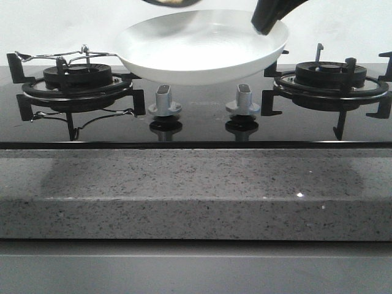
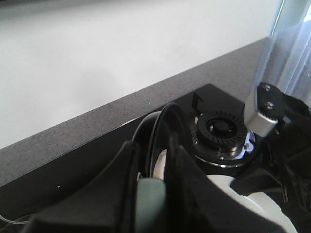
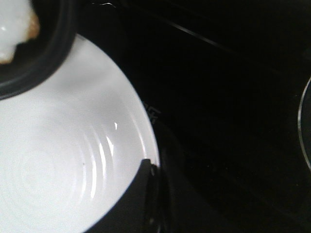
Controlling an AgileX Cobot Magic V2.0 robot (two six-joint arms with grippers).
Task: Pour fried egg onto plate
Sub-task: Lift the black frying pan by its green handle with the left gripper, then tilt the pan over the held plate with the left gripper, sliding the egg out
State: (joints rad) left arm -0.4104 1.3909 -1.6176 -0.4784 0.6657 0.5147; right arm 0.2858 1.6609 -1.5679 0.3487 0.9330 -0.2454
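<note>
Your left gripper (image 2: pixel 153 194) shows in the left wrist view clamped on the frying pan's grey-green handle, with a dark finger pressed on each side; the front view does not show this arm. You see the pan there only as a dark sliver (image 1: pixel 171 2) at the top edge, upper centre. In the right wrist view the pan's black rim crosses the upper left corner, and the fried egg (image 3: pixel 14 29) lies inside it, whitish with a browned edge, over the plate's (image 3: pixel 73 160) far side and not on it.

Moving right, the plate (image 1: pixel 202 52) hangs tilted above the black glass hob (image 1: pixel 196 125), between the left burner (image 1: pixel 76 82) and the right burner (image 1: pixel 331 76), over two grey knobs (image 1: pixel 164 101). Your right gripper (image 1: pixel 267 21) grips the plate's upper right rim, one dark finger (image 3: pixel 141 194) lying across the rim's inner face. A speckled stone counter (image 1: pixel 196 190) fills the lower frame.
</note>
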